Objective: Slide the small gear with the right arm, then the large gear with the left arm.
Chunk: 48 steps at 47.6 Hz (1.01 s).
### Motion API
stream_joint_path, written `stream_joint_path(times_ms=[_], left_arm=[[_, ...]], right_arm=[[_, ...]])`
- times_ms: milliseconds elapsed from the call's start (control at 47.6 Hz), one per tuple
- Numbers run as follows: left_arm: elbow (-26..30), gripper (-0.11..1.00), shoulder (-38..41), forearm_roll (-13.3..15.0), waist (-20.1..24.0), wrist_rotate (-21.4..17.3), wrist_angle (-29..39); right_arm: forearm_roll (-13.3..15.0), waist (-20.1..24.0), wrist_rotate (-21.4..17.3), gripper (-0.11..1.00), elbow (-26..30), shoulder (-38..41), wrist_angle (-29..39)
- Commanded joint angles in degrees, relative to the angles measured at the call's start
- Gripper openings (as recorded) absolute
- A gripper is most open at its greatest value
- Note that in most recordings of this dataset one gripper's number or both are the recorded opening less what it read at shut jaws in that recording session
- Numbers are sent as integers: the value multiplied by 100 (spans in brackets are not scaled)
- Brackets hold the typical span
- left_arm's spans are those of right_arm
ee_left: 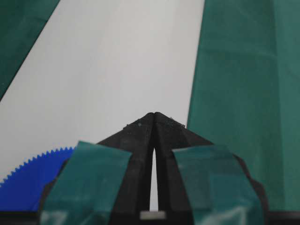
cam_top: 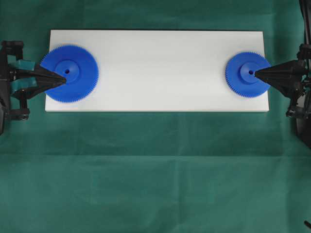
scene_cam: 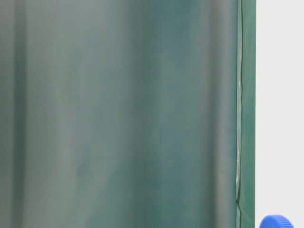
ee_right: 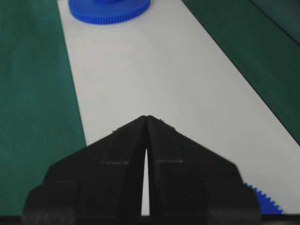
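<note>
The small gear (cam_top: 247, 74) is best slid by keeping the right arm's jaws pressed together, tip held down at the hub hole, and pushed straight along the white board (cam_top: 160, 68). It lies at the board's right end under that tip; the large gear (cam_top: 72, 73) lies at the left end, under the left arm's closed, empty jaws.

The overhead camera is looking straight down from well above on the whole white board (cam_top: 160, 68), the table-level one is facing the green backdrop (scene_cam: 118, 114) at close range, and the 2 wrist cameras are peering low along that board (sharing it) from opposite ends.
</note>
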<state>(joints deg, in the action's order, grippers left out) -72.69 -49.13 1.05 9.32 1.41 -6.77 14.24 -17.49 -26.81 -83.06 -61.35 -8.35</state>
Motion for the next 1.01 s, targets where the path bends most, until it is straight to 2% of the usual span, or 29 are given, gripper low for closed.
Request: stream_joint_path(times_ms=[0,525,987], left_arm=[[44,0,-9,9,-18,9,-53],[-26,0,-9,9,-149,9,-53],[-35,0,-18,9,-299,9,-53]], right_arm=[[0,18,9,50,53,26,-44],[0,18,18,50,18,26,-44],[9,387,44,50,26,44,-53]])
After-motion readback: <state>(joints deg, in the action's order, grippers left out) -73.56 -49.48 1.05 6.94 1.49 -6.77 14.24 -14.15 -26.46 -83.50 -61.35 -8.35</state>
